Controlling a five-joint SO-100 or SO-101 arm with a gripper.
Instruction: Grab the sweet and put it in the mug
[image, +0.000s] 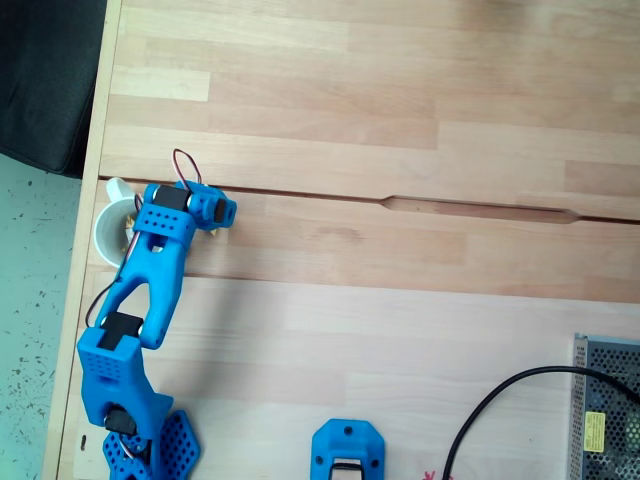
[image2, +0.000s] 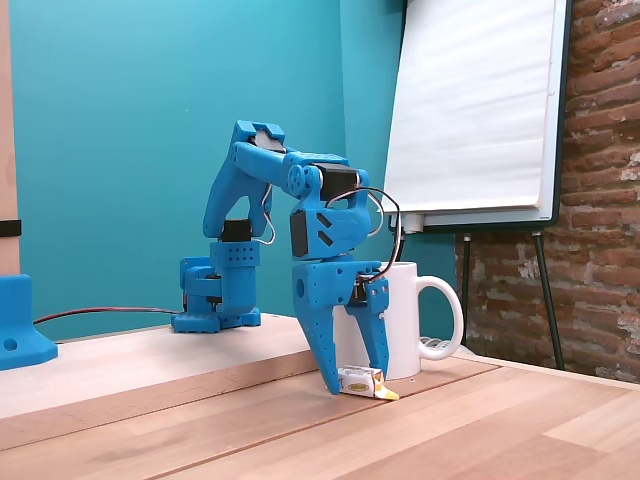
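The blue pincer (image2: 357, 382) stood part open around a tiny white, yellow-ended sweet (image2: 363, 381) on the wooden worktop (image2: 480, 420), just before the white ceramic mug (image2: 412, 320).

A pale wooden plank table (image2: 480, 430) carried a white ceramic mug (image2: 410, 320), a small white-wrapped sweet with yellow twisted ends (image2: 362, 381) just before it, and the blue arm's base (image2: 215, 300).

Both fixed views are bright and evenly lit, with soft daylight-like light. The tabletop (image: 400, 330) looks slightly washed out from above (mild overexposure), and shadows beside the arm (image: 150, 290) stay faint. Focus is reasonably sharp, with slight softness throughout.
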